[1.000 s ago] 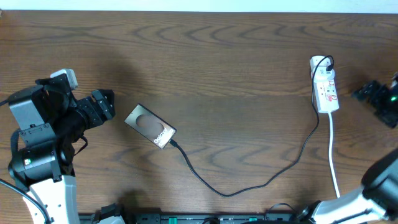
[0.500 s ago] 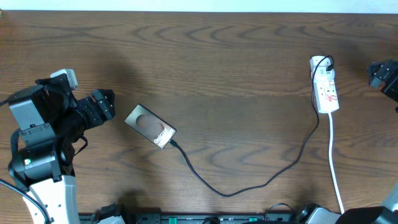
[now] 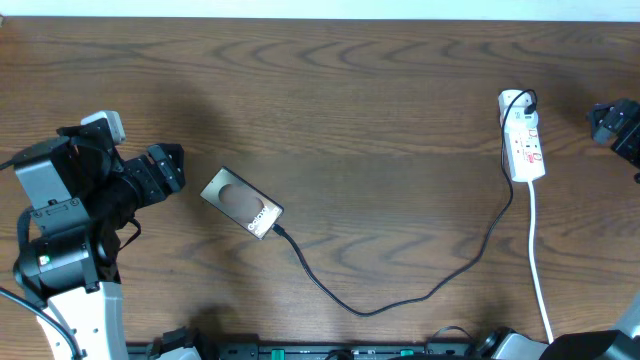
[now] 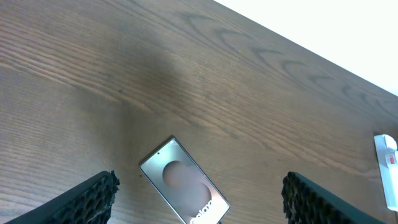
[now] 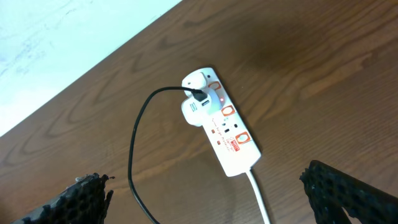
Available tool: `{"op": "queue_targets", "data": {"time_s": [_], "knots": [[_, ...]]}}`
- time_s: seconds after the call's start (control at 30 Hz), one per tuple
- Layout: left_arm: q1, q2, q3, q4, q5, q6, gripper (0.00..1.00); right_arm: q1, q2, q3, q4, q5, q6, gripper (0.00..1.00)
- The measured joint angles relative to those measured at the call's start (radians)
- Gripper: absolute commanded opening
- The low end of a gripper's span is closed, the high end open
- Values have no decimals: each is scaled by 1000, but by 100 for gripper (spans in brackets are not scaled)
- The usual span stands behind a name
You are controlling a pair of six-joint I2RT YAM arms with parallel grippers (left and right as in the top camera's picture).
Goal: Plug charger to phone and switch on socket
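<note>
Black charger (image 3: 365, 310) slack nearest the front edge of the desk (image 3: 380, 80), curving in one long sweep between the two other task things. Leftward and a little farther in, phone (image 3: 242, 203) flat and slanted, bronze face up, plug tip meeting its lower short end. Judged seated, so that half reads as done, though too small to confirm fully. Just beside the phone, left end effector (image 3: 170, 168) spread wide, gripping nothing, touching nothing. Farther back on the right, white socket (image 5: 221, 127) with the cable's black plug in its far end and a small red glow next to it, possibly a lit switch. Cannot tell for certain whether switched on. Near it but apart, right end effector (image 3: 603, 122) fully parted and empty. Left to do, at most: pressing or checking that switch.
</note>
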Motion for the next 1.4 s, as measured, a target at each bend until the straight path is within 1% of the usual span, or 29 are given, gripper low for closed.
{"op": "queue_targets", "data": {"time_s": [0.2,0.3,0.43,0.6,0.73,0.8,1.03,1.1,1.2,1.23,1.27,1.4], "knots": [[-6,-2,0,0,0,0,86,0,0,0,-2,0,0,99],[-32,-16,0,0,-3,0,86,0,0,0,-2,0,0,99],[-119,-85,-1,-9,-36,13,86,0,0,0,-3,1,0,99],[-240,-233,-59,-1,-167,33,86,0,0,0,-3,3,0,99],[-283,-388,-219,154,-248,37,86,0,0,0,-3,5,0,99],[-284,-463,-319,277,-268,37,86,0,0,0,-3,5,0,99],[-284,-724,-706,830,-298,38,86,0,1,0,-3,7,3,99],[-284,-779,-824,1025,-302,37,86,0,1,0,-2,7,3,99],[-279,-837,-968,1209,-306,37,86,0,1,0,-3,7,3,99],[-274,-851,-1011,1242,-306,38,86,0,1,0,-3,7,3,99],[-268,-865,-1046,1242,-307,37,86,0,1,0,-3,7,3,99],[-255,-893,-1084,1085,-310,37,86,0,1,0,-3,7,3,99]]}}
